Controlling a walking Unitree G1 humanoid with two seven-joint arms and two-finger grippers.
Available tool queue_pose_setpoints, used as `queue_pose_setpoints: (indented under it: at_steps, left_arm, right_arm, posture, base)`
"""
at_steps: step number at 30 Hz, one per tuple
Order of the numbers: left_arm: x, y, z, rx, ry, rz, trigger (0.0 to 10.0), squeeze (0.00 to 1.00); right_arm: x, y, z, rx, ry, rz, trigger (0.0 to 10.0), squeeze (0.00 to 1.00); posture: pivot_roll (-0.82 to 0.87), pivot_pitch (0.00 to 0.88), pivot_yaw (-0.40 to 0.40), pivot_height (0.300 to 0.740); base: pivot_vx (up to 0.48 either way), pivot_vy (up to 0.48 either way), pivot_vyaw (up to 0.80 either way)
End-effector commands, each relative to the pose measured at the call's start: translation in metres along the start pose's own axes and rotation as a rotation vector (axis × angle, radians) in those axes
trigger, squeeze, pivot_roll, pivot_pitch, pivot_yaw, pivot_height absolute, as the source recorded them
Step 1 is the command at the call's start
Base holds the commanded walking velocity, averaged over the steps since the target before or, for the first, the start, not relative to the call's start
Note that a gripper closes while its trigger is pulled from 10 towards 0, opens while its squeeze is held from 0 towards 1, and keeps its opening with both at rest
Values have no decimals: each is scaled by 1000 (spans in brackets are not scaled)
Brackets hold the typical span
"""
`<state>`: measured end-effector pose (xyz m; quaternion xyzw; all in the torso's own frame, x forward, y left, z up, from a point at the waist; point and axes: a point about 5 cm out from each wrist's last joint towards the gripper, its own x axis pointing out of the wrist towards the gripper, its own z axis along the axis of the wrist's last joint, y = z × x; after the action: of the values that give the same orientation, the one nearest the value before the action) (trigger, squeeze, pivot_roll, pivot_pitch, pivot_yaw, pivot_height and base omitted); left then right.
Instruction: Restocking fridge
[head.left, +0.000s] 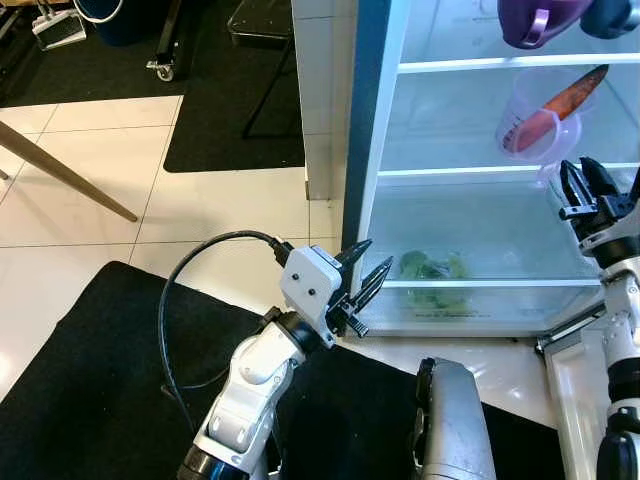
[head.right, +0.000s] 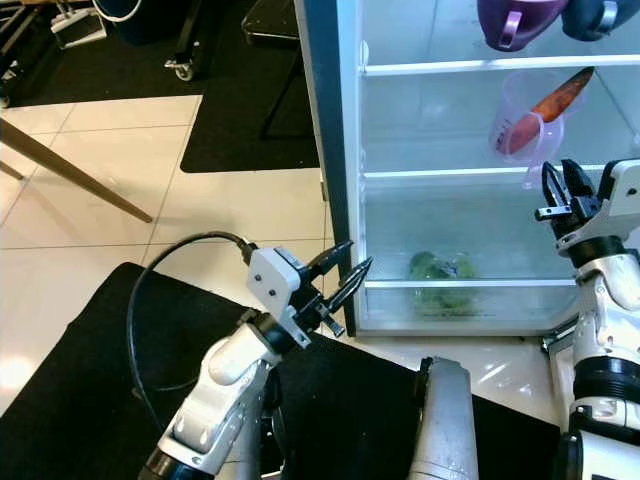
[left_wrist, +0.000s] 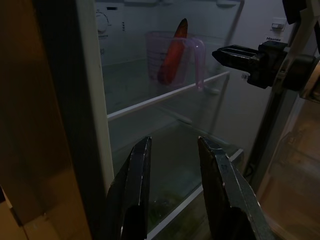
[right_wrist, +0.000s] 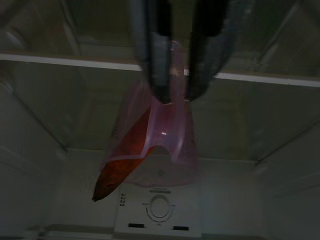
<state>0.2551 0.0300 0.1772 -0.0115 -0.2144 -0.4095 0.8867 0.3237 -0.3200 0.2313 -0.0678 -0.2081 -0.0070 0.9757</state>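
Left eye view: the right tool (head.left: 583, 183), fingers slightly apart and holding nothing, hovers just below the translucent pink plastic measuring jug (head.left: 537, 122) holding an orange carrot (head.left: 563, 103) on the fridge's white-edged glass shelf (head.left: 470, 171). Left wrist view: the left tool (left_wrist: 175, 175) gapes empty, the jug beyond it.

In the open fridge (head.left: 365, 150), a carrot (head.left: 560, 105) stands tilted in a jug (head.left: 535, 125) on the middle shelf (head.left: 450, 171); greens (head.left: 432, 270) lie below. A mat (head.left: 90, 370) lies near left.
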Motion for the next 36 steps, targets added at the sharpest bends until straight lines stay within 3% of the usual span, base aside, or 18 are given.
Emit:
queue_pose_setpoints:
  at_steps: [1,10,36]
  left_arm:
    - [-2,-2,-3,-21,-4,4,10000,0]
    - [-1,-3,-2,-21,-7,3,10000,0]
    - [-5,-3,0,-19,-4,7,10000,0]
  right_arm:
    - [-4,5,-8,12,37,6,10000,0]
    - [0,14,-11,14,51,-2,10000,0]
    - [13,18,-14,-2,75,-64,10000,0]
  posture:
    - [131,279,105,532]
    - [134,281,105,532]
    - [147,293,104,532]
  base:
    - [0,0,0]
    - [0,0,0]
    - [0,0,0]
